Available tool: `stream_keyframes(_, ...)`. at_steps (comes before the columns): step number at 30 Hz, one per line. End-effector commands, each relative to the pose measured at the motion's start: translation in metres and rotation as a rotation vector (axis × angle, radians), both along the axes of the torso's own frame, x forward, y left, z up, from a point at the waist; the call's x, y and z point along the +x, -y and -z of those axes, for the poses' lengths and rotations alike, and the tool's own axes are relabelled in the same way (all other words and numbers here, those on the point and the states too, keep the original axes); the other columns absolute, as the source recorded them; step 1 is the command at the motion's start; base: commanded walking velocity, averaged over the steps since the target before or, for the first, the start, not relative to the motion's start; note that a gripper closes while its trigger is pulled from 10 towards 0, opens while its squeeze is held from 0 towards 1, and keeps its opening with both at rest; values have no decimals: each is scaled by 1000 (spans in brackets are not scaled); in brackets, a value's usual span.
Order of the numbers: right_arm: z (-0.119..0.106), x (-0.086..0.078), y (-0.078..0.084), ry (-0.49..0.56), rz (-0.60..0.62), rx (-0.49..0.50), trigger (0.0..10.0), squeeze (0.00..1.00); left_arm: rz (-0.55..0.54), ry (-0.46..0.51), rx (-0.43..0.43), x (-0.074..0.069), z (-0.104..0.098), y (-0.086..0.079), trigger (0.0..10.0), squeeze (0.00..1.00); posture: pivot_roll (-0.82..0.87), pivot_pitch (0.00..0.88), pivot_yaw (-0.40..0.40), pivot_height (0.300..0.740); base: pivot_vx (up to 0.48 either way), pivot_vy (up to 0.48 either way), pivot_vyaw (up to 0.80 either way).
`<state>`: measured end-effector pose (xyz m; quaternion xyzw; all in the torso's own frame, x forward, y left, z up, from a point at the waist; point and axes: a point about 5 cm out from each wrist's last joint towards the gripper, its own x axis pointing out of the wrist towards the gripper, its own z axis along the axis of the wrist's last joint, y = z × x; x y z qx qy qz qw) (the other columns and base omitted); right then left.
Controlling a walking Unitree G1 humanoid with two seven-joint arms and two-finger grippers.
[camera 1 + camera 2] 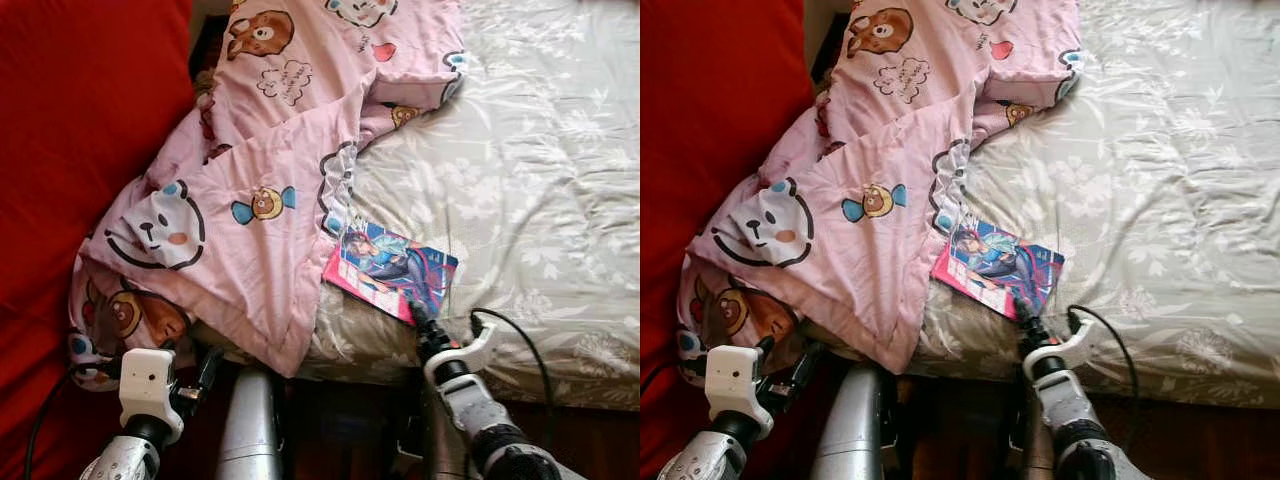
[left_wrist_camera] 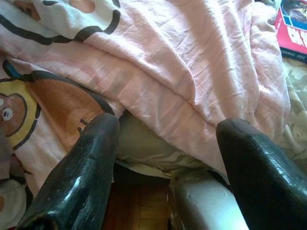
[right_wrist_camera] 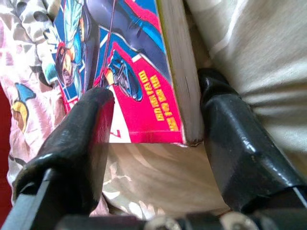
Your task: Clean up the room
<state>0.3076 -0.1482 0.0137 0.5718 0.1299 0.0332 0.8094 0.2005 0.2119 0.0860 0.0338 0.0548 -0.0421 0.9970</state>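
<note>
Right wrist view shows our right gripper (image 3: pixel 153 139) with fingers apart, straddling the near corner of the comic book (image 3: pixel 120 72); its long axis runs far-left.

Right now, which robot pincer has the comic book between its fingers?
The right pincer: its black fingers sit either side of the pink comic book's corner. The left pincer is open by the pink cartoon blanket.

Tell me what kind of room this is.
Most likely a bedroom: a bed with a floral sheet, a rumpled pink cartoon blanket across it, and a comic book near the bed's edge, with the right gripper at its corner.
</note>
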Motion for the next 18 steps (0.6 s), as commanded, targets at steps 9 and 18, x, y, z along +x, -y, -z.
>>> stream_keyframes(9,19,-16,-10,-129,17,48,10000,0,-12,-46,18,-14,3,-3,10000,0,287,398,118,588,0,0,0)
stream_keyframes(18,9,-7,-13,-62,13,77,10000,0,-21,-63,23,-20,4,-4,10000,0,298,414,116,588,0,0,0)
